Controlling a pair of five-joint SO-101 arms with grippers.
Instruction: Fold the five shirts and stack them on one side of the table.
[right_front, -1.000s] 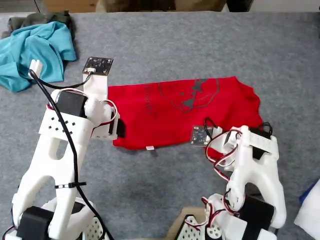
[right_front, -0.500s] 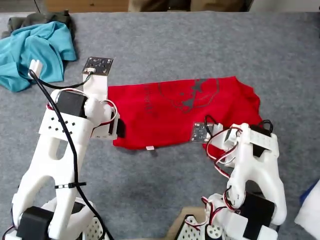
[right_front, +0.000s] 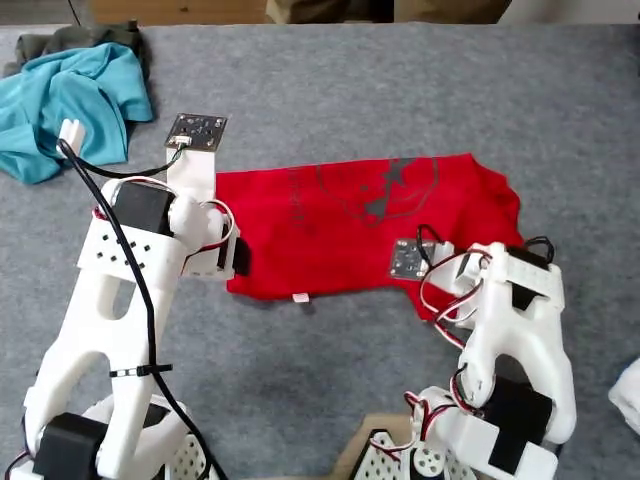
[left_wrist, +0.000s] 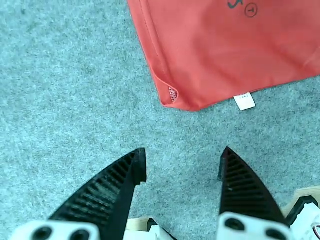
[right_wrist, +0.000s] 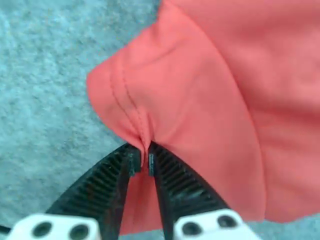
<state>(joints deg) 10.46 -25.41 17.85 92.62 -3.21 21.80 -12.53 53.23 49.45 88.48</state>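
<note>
A red shirt (right_front: 360, 220) with a dark print lies folded lengthwise across the middle of the grey table. My left gripper (left_wrist: 182, 165) hangs open above bare carpet just off the shirt's near-left corner (left_wrist: 172, 95), where a white tag (left_wrist: 245, 101) sticks out. My right gripper (right_wrist: 141, 159) is shut on a pinched fold of the red shirt (right_wrist: 200, 100) at its near-right edge, under the right arm (right_front: 500, 300). A teal shirt (right_front: 75, 100) lies crumpled at the far left corner.
A dark olive garment (right_front: 70, 40) lies behind the teal shirt. White cloth (right_front: 630, 385) shows at the right edge. Grey carpet (right_front: 340, 90) beyond the red shirt is open.
The right arm has shifted slightly right, and its gripper has closed on the shirt's edge. The cloth at the right edge has slid partly out of view. The left arm is still.
</note>
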